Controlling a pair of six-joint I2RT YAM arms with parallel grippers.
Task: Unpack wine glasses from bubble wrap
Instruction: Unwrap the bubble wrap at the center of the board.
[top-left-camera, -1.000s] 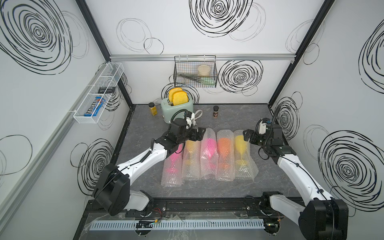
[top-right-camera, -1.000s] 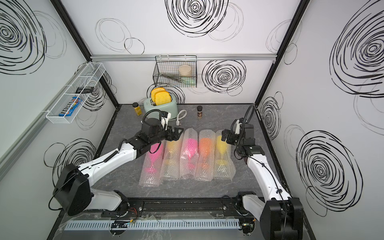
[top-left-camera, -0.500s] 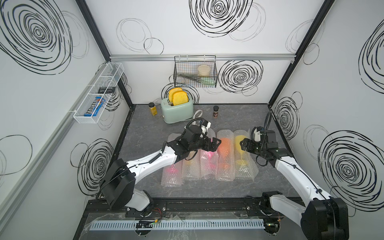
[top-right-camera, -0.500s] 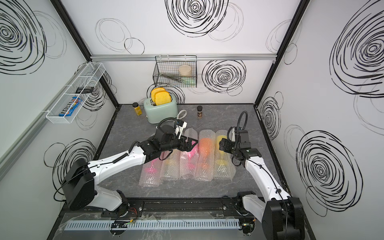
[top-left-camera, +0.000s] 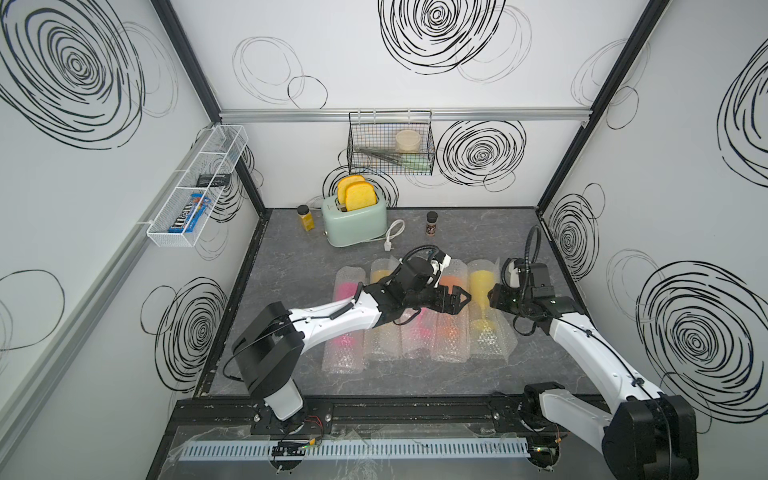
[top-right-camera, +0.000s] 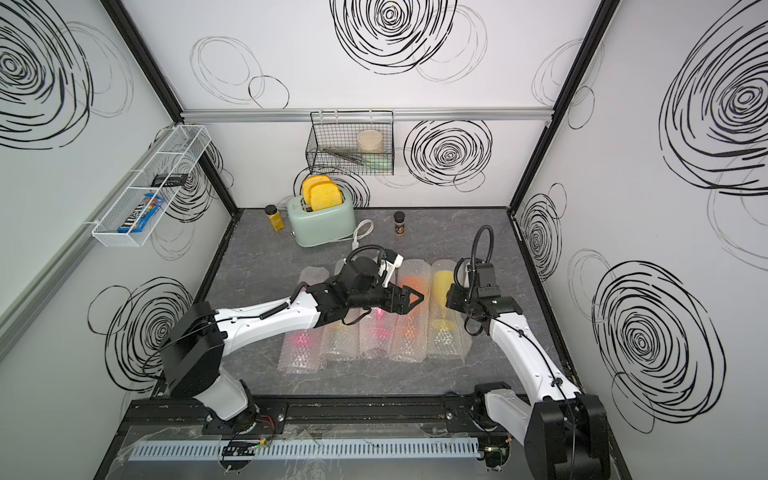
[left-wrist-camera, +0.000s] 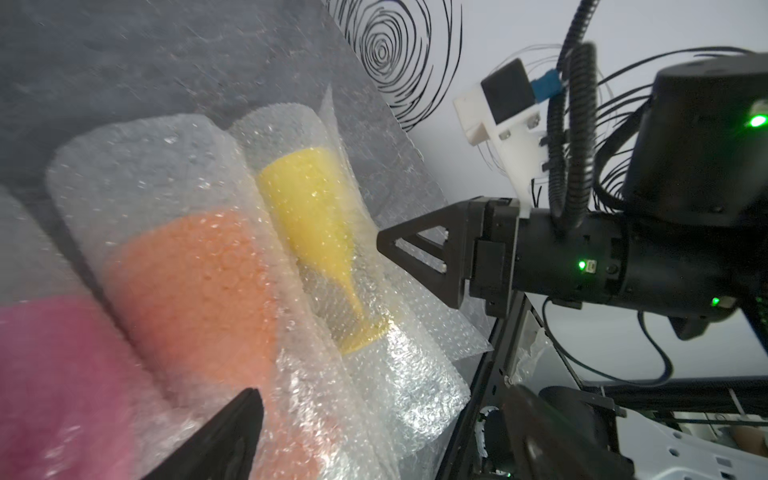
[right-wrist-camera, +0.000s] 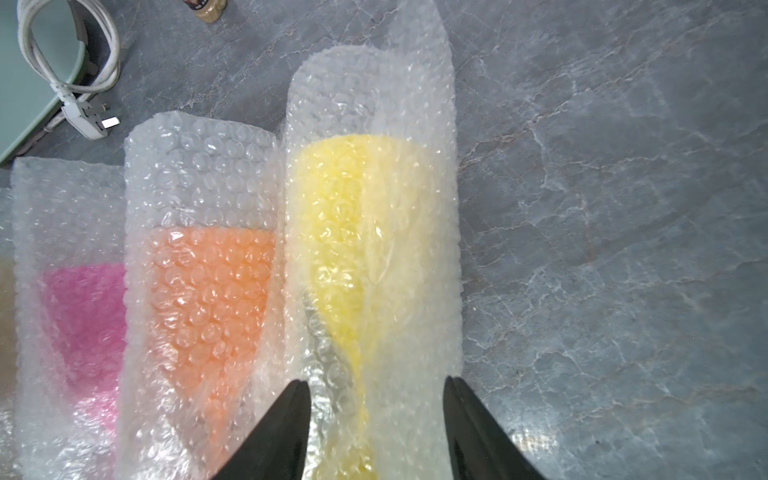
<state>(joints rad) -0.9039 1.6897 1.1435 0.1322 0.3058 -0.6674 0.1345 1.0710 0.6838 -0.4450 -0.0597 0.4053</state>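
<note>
Several bubble wrap tubes (top-left-camera: 490, 345) lie side by side on the grey table, each with a wine glass inside. The rightmost holds a yellow glass (top-left-camera: 482, 282) (right-wrist-camera: 332, 216), next to an orange one (right-wrist-camera: 208, 282) and a pink one (right-wrist-camera: 83, 307). My right gripper (top-left-camera: 492, 297) (right-wrist-camera: 374, 386) sits low over the yellow glass's stem. Its jaws are apart, one finger at each side of that tube. My left gripper (top-left-camera: 463, 301) (left-wrist-camera: 386, 399) hovers wide open over the orange tube, pointing at the right gripper (left-wrist-camera: 386, 245). The left arm hides parts of the middle tubes in both top views.
A mint toaster (top-left-camera: 353, 218) with toast stands at the back, its white plug (top-left-camera: 392, 235) on the table. Two spice jars (top-left-camera: 306, 217) (top-left-camera: 432, 223) flank it. A wire basket (top-left-camera: 390, 145) hangs on the back wall, a white rack (top-left-camera: 195, 187) on the left wall.
My left arm swung from the back left across the tubes to the right. My right gripper came forward and down along the yellow tube, and its jaws narrowed around it.
</note>
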